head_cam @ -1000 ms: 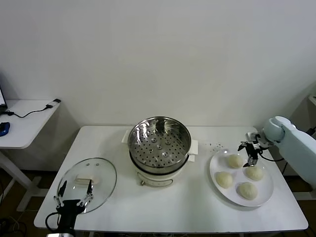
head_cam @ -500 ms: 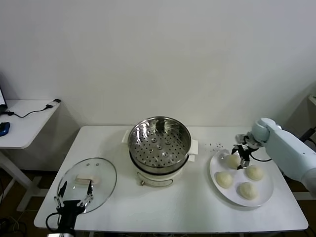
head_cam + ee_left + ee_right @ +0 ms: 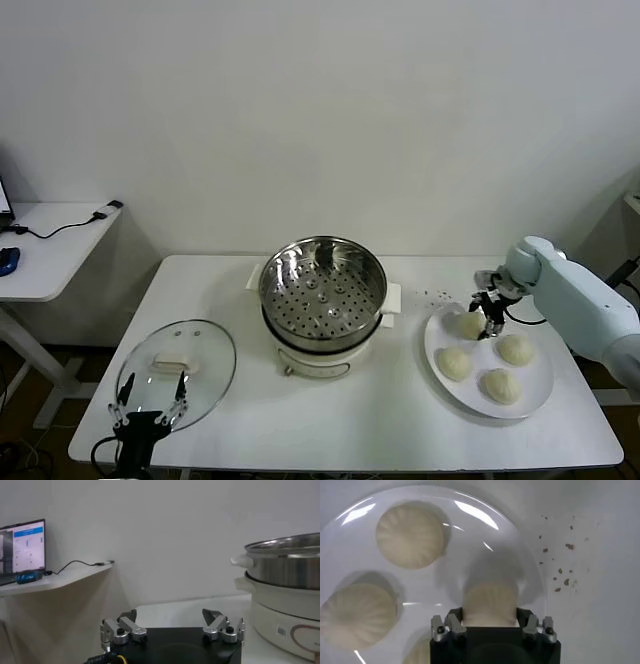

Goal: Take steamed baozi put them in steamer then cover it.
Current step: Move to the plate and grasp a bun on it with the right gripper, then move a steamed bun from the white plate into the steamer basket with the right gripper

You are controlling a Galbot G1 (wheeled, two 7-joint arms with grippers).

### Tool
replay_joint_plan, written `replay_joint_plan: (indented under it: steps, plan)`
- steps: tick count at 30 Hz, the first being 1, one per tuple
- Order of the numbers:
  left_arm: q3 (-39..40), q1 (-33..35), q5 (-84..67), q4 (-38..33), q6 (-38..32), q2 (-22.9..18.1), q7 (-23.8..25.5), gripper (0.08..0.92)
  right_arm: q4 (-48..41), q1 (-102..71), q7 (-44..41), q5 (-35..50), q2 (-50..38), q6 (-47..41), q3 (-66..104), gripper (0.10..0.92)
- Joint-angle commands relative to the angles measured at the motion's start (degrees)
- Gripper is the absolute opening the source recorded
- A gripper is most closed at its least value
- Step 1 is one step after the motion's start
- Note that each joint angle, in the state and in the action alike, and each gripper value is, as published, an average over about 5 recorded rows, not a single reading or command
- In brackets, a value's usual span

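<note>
Here the right hand (image 3: 484,318) angles down, fingers closed on 1 steamed baozi (image 3: 489,605) (left hand (image 3: 148,403) parked, open).

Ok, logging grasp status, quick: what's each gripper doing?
Left gripper: open, empty, by the cover.
Right gripper: closed around a baozi.

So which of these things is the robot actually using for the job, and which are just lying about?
For the job: four baozi on the white plate, the steel steamer, the glass lid, the right gripper closed around one bun, the left gripper open near the lid.

Lying about: side desk, cable, dark crumbs.
</note>
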Motion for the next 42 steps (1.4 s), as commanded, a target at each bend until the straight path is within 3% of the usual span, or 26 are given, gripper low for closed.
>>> replay_joint_plan:
  steps: [1, 10, 16, 23, 35, 42]
  plan:
    - [0.0, 0.2, 0.0, -0.1, -0.1, 0.1, 0.0, 0.823, 1.9, 4.4, -0.7, 2.8, -0.4, 1.6, -3.3, 0.679]
    - [0.3, 0.6, 0.1, -0.6, -0.1, 0.2, 0.0, 0.823, 8.7, 28.0, -3.4, 13.5, 2.0, 9.5, -22.4, 0.679]
    - [0.3, 0.9, 0.2, -1.0, -0.1, 0.2, 0.0, 0.823, 9.6, 39.0, -3.6, 13.5, 10.3, 17.9, -28.6, 0.679]
    - [0.4, 1.4, 0.2, -1.6, -0.2, 0.2, 0.0, 0.823, 10.1, 42.1, -0.7, 5.3, 21.6, 29.2, -30.1, 0.679]
    - [0.4, 2.3, 0.2, -1.9, -0.4, 0.7, -0.2, 0.823, 9.4, 31.7, 5.8, -11.8, 33.6, 38.2, -25.5, 0.679]
    - [0.5, 3.1, 0.1, -2.3, -0.8, 0.4, -0.3, 0.823, 6.5, 26.2, 7.5, -16.6, 35.9, 40.0, -25.1, 0.679]
